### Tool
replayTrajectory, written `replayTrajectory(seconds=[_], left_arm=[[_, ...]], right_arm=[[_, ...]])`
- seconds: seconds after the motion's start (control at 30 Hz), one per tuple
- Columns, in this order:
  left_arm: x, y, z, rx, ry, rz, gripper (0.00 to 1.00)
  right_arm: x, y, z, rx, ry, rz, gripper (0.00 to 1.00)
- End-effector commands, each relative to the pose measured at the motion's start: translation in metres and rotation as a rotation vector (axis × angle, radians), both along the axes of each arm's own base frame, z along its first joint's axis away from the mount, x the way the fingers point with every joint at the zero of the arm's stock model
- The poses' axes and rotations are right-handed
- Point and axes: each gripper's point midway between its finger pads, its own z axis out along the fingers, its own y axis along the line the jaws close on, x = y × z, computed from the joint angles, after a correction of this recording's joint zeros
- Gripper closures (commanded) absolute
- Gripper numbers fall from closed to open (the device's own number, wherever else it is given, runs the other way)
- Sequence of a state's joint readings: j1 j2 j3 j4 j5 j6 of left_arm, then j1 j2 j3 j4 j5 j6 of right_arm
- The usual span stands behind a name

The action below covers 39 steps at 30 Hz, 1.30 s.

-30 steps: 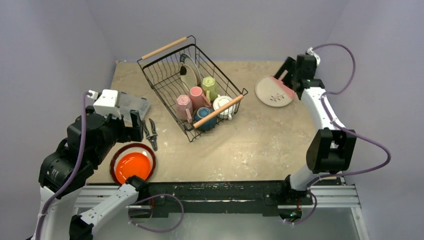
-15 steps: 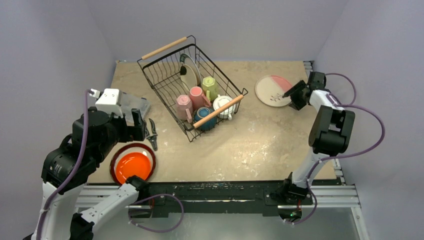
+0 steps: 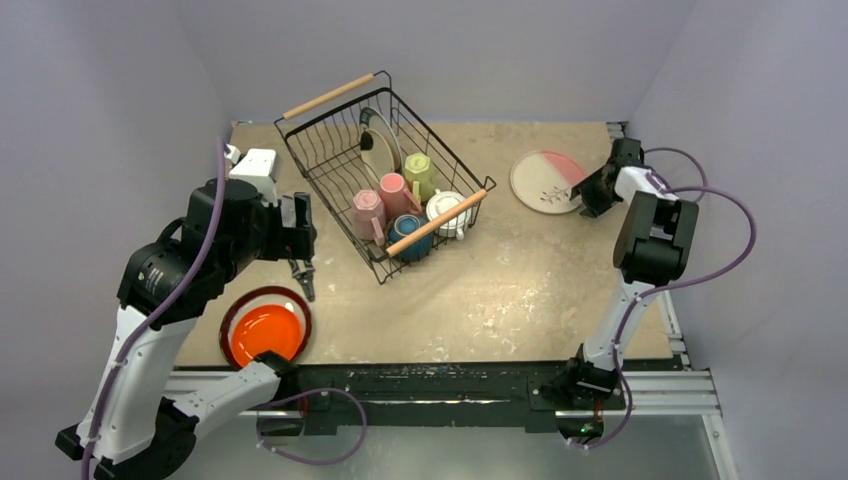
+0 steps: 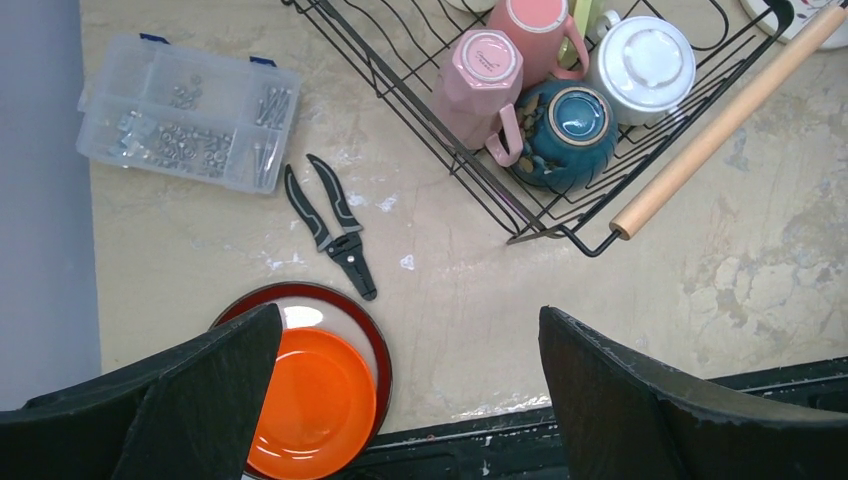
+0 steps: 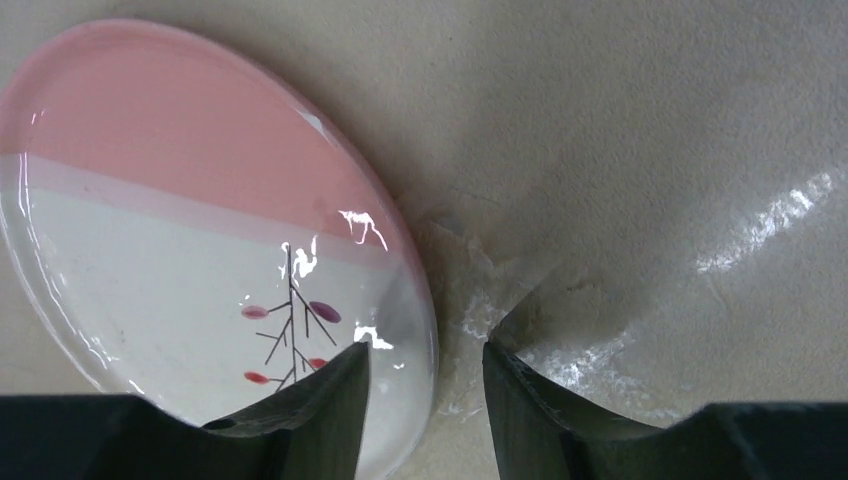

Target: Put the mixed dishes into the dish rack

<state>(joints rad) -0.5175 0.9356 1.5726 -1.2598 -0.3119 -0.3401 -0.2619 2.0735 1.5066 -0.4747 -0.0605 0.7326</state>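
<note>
Only wrist view shows right tool [image 5: 425,358] straddling pink-white plate [image 5: 190,220] rim.

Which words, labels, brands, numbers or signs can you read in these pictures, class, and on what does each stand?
Pale pink faceted mug in the black wire dish rack: a small dark stamp on the flat end facing the left wrist camera, too small and blurred to read.
Pink-and-white round plate: only a painted twig with leaves, no lettering.
No other text, number or sign can be made out in any view.
</note>
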Motion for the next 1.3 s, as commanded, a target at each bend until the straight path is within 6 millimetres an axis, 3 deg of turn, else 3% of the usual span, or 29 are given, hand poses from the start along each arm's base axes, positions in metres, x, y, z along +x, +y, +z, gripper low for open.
replayTrajectory(seconds=[0.0, 0.1, 0.17, 0.23, 0.27, 0.5, 0.8, 0.87, 1.03, 1.27], left_arm=[[-0.002, -0.007, 0.008, -0.040, 0.001, -0.029, 0.00], [-0.005, -0.009, 0.003, -0.042, 0.016, -0.039, 0.00], [-0.007, -0.011, 0.000, -0.043, 0.031, -0.055, 0.00], [-0.009, -0.012, -0.003, -0.042, 0.043, -0.071, 0.00], [-0.011, -0.013, -0.005, -0.039, 0.051, -0.076, 0.00], [-0.022, -0.018, -0.027, -0.063, 0.082, -0.125, 0.00], [-0.050, -0.048, -0.048, -0.215, 0.252, -0.209, 0.00], [-0.055, -0.058, -0.053, -0.281, 0.290, -0.210, 0.00], [-0.076, -0.093, -0.063, -0.538, 0.423, -0.231, 0.02], [-0.088, -0.133, -0.099, -0.931, 0.595, -0.169, 0.05]], right_arm=[[-0.006, 0.004, -0.003, -0.025, 0.062, -0.027, 0.56], [-0.014, 0.009, -0.013, -0.066, 0.113, -0.016, 0.63], [-0.017, 0.018, -0.019, -0.079, 0.140, 0.011, 0.77], [-0.022, 0.029, -0.024, -0.106, 0.173, 0.045, 0.97], [-0.024, 0.036, -0.025, -0.118, 0.188, 0.069, 1.00], [-0.065, 0.077, -0.020, -0.118, 0.238, 0.143, 1.00], [-0.159, 0.095, -0.026, -0.096, 0.388, 0.205, 1.00], [-0.173, 0.097, -0.018, -0.095, 0.365, 0.205, 1.00], [-0.216, 0.125, -0.008, -0.043, 0.341, 0.279, 1.00], [-0.266, 0.141, 0.004, 0.034, 0.235, 0.278, 1.00]])
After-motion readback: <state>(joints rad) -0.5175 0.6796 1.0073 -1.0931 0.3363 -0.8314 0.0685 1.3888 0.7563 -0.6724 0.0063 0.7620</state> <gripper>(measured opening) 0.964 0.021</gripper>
